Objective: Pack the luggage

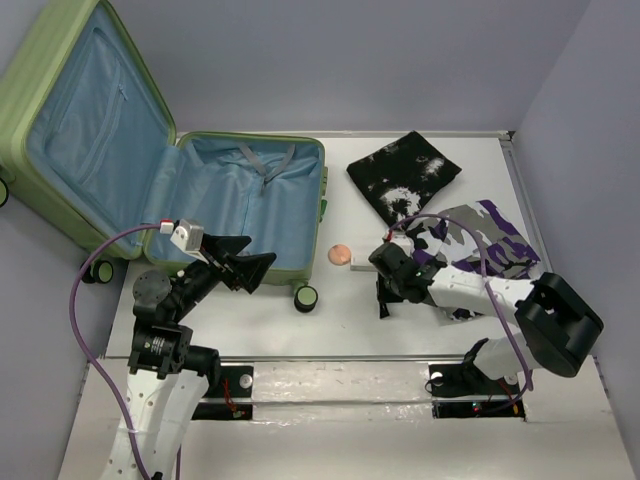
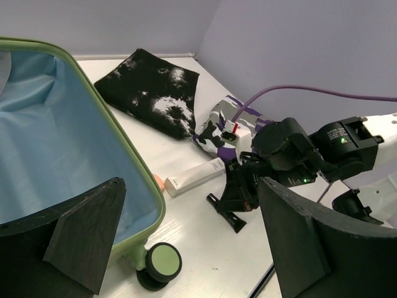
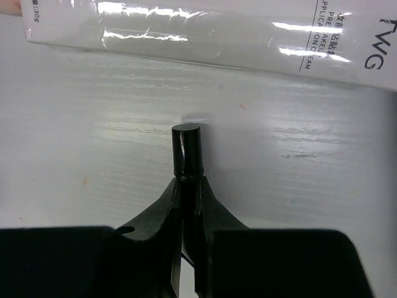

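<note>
Nearest the camera on the white bench [image 1: 340,325], the right tool [image 1: 384,300] is pointing down at the surface. Its fingers are closed on a slim black cylindrical item, and the tips are sitting just short of a white tube [image 3: 205,43] lying on its side. To the left, the left tool [image 1: 245,265] is hanging with its fingers spread wide and holding nothing, over the near rim of the suitcase [image 1: 225,215].

The light-green suitcase is lying open across the left half of the bench. Its base is resting flat, its lid is leaning up and away at the far left, and blue lining is showing in both halves. One black-and-green wheel [image 1: 306,297] is jutting out at its near right corner. A small round peach-coloured item [image 1: 340,254] is sitting just beside the suitcase's right wall, at the tube's left end.

Farther back on the right, a purple, white and black patterned cloth [image 1: 490,240] is lying partly under the right arm. Beyond it, a folded black cloth with white blotches [image 1: 404,176] is resting near the back wall.
</note>
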### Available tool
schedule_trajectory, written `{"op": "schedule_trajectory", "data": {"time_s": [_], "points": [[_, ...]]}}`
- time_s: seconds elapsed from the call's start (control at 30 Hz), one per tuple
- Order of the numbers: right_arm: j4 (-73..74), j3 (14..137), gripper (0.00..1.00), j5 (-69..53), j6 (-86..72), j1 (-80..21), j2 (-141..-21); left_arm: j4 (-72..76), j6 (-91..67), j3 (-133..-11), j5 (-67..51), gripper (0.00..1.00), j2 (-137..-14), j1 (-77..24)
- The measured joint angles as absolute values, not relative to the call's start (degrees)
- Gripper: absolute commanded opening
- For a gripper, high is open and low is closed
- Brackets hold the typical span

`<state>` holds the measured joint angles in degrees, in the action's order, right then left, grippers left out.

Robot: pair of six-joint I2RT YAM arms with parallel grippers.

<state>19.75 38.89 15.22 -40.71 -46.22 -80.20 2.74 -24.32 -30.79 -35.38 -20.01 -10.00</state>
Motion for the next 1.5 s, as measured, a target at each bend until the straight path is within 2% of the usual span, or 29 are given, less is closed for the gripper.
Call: {"op": "schedule_trajectory", "data": {"time_s": [0.27, 0.37, 0.47, 0.5, 0.53, 0.63, 0.73, 0.9, 0.97, 1.2, 1.27, 1.37, 1.5], "points": [[22.5, 44.9, 0.08, 12.3, -36.9, -47.5, -78.1, 2.1, -24.3, -30.8, -33.1, 0.99, -19.9, -10.0], [20.4, 52.6, 0.07, 9.1, -35.1, -48.0, -78.5, 1.6, -24.3, -30.8, -31.7, 0.99, -19.6, -10.0], [16.4, 66.3, 0.08, 3.8, -34.0, -48.2, -84.5, 0.9, -24.3, -30.8, -30.0, 0.99, -18.9, -10.0], [15.1, 70.6, 0.17, 2.5, -34.0, -48.4, -87.1, 0.6, -24.3, -30.8, -29.2, 0.99, -18.7, -10.0], [13.3, 77.2, 0.42, 0.8, -34.1, -48.8, -91.7, 0.4, -24.3, -30.8, -28.6, 0.99, -18.6, -10.0], [9.9, 92.2, 0.7, -3.4, -34.9, -49.3, -102.9, -0.4, -24.3, -30.8, -26.9, 0.99, -18.5, -10.0], [8.8, 101.4, 0.74, -5.8, -34.9, -49.6, -111.2, -2.1, -24.3, -31.2, -25.8, 0.99, -18.5, -10.0], [11.2, 91.8, 0.72, -4.5, -34.0, -49.8, -108.3, -3.5, -24.1, -32.6, -25.8, 0.99, -19.0, -10.0], [12.1, 86.6, 0.67, -3.1, -33.6, -49.5, -104.4, -2.8, -24.5, -32.9, -26.3, 0.99, -20.0, -10.0], [11.1, 64.6, 0.6, 3.8, -32.6, -44.2, -80.6, 3.2, -29.1, -33.0, -28.9, 0.98, -27.7, -12.5], [11.4, 56.7, 0.56, 6.3, -33.0, -40.5, -71.5, 6.8, -30.7, -33.0, -27.7, 0.98, -30.7, -17.1], [12.1, 48.4, 0.55, 8.5, -33.7, -35.3, -61.4, 10.2, -31.2, -33.3, -22.9, 0.98, -35.6, -26.6], [16.3, 45.3, 0.54, 11.3, -34.2, -31.4, -55.6, 11.9, -28.3, -38.0, -11.6, 0.98, -48.1, -44.6]]}}
